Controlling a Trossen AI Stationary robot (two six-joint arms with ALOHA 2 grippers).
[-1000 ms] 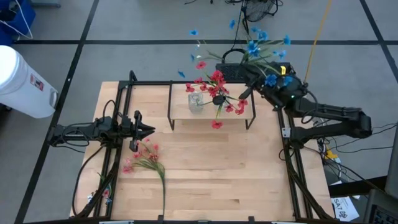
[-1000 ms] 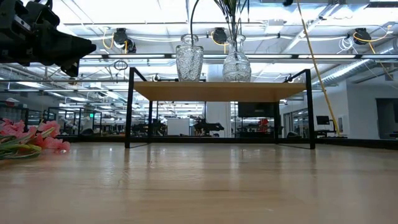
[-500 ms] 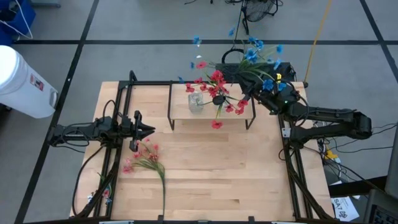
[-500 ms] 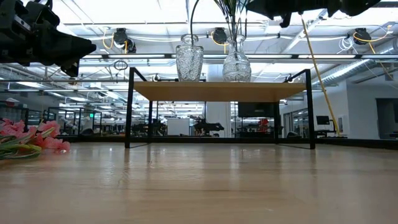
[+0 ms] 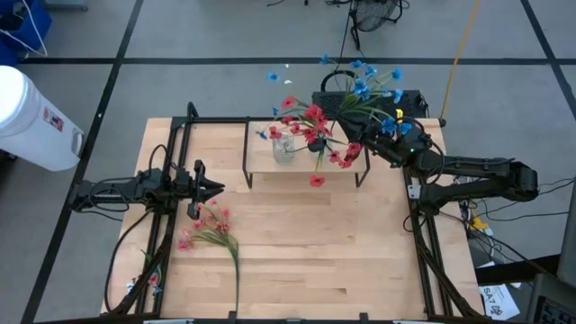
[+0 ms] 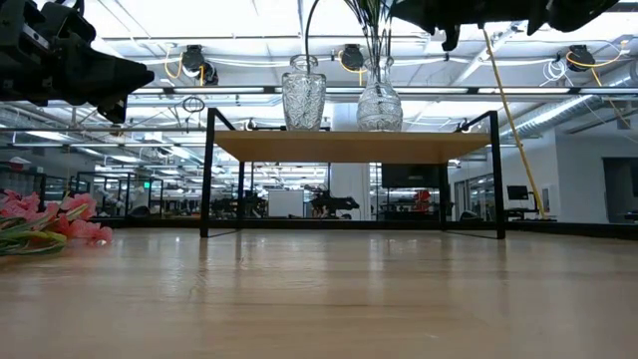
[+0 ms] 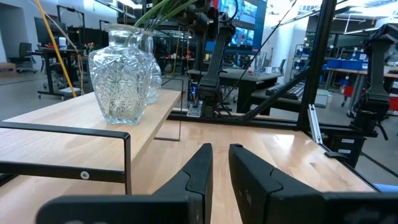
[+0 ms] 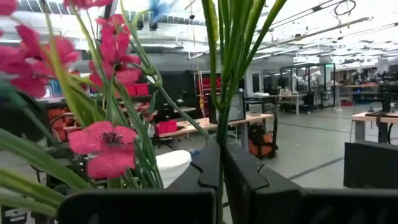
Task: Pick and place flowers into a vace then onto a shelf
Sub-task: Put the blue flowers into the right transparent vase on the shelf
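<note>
- Right gripper (image 5: 367, 144): jaws clenched on the green stems of the blue flowers (image 5: 367, 79), raised beside the right end of the shelf (image 5: 297, 160); blossoms fan out beyond the jaws, away from the tabletop (image 5: 297, 261).
- Right wrist view: stems (image 8: 221, 68) rise straight from between the closed jaws; red flowers (image 8: 102, 146) stand close beside them.
- Red flowers (image 5: 317, 126): standing in a clear glass vase (image 6: 379, 98) on the shelf, near the right jaws.
- Second glass vase (image 5: 283, 148): on the same shelf, just beyond the first as seen from the right jaws.
- Left gripper (image 5: 214, 188): above the tabletop's left part, jaws narrowly parted and grasping nothing, pointed toward the shelf.
- Pink flowers (image 5: 207, 232): lying flat on the tabletop, close beside the left jaws.
</note>
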